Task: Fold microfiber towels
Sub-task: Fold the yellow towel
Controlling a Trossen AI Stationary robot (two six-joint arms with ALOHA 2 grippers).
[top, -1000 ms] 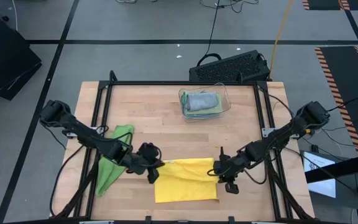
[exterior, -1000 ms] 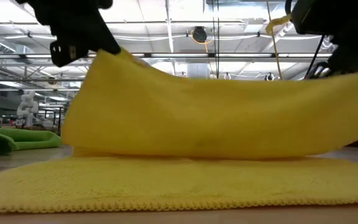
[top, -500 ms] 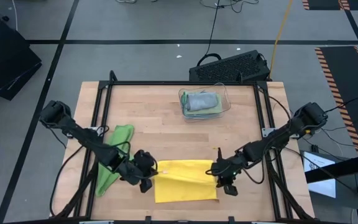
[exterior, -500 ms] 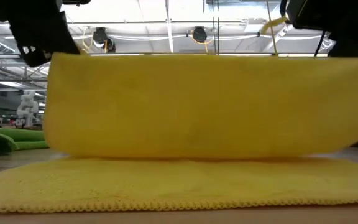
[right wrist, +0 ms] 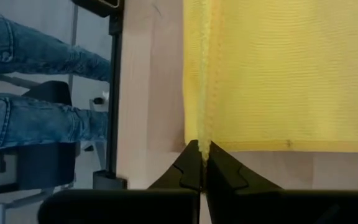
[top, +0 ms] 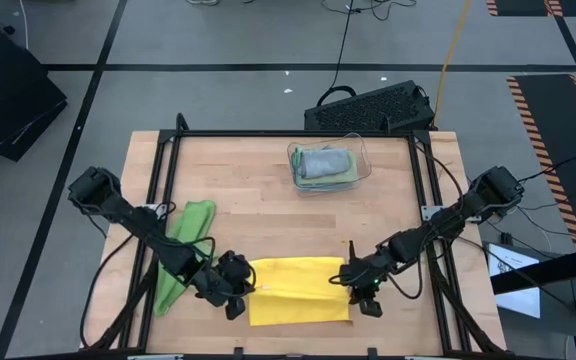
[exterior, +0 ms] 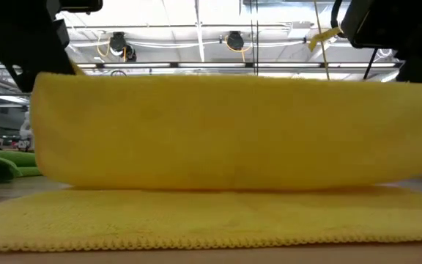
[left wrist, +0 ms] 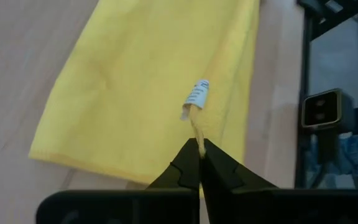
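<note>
While both fingers pinch yellow towel [top: 298, 290] corners, edge hangs level.

1. You're looking down on a light wooden table top [top: 268, 215] framed by black metal rails [top: 293, 133].
2. Around it lies a grey floor [top: 218, 35] crossed by dark tape lines [top: 268, 67].
3. Orange-and-black hazard striping [top: 543, 110] marks the floor on the right side of the high view.
4. A black bag [top: 373, 107] sits on the floor just beyond the table's far edge, and a yellow cable [top: 453, 40] and dark cables [top: 346, 30] trail past it.
5. A large black case [top: 8, 95] stands well off to the left of the high view.
6. From table height you see ceiling trusses with strip lights [exterior: 196, 33] and round lamps [exterior: 234, 40].
7. A person's legs in blue jeans [right wrist: 36, 81] show beside the table in the right wrist view.
</note>
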